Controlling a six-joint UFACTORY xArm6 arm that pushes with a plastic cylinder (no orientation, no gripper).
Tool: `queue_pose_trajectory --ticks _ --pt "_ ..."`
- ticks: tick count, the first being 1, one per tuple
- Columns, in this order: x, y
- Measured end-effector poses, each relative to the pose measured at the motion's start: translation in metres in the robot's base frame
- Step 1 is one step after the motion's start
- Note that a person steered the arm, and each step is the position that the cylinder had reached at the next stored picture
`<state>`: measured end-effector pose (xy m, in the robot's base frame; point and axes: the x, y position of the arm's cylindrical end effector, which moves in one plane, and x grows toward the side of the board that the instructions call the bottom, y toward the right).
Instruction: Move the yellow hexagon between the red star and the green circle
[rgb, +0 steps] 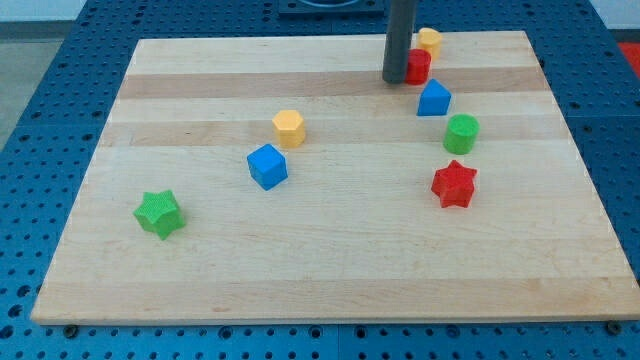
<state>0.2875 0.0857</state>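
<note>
The yellow hexagon (289, 127) sits left of the board's middle, just above a blue cube (268, 166). The red star (454, 184) lies at the view's right, with the green circle (461, 133) directly above it and a narrow gap between them. My tip (396, 80) stands near the view's top, touching or just left of a red block (418, 66). The tip is far to the right of and above the yellow hexagon.
A yellow block (429, 41) sits behind the red block at the top edge. A blue block (434, 98) lies just above the green circle. A green star (159, 213) sits at the lower left. The wooden board (320, 270) rests on a blue perforated table.
</note>
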Motion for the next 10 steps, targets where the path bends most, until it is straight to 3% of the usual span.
queue_pose_trajectory --ticks 1,3,4,7,9,10 --pt "0.000 0.000" --pt "-0.006 -0.137" --pt "0.027 -0.186" --pt "0.101 -0.192" --pt "0.101 -0.175" --pt "0.101 -0.134"
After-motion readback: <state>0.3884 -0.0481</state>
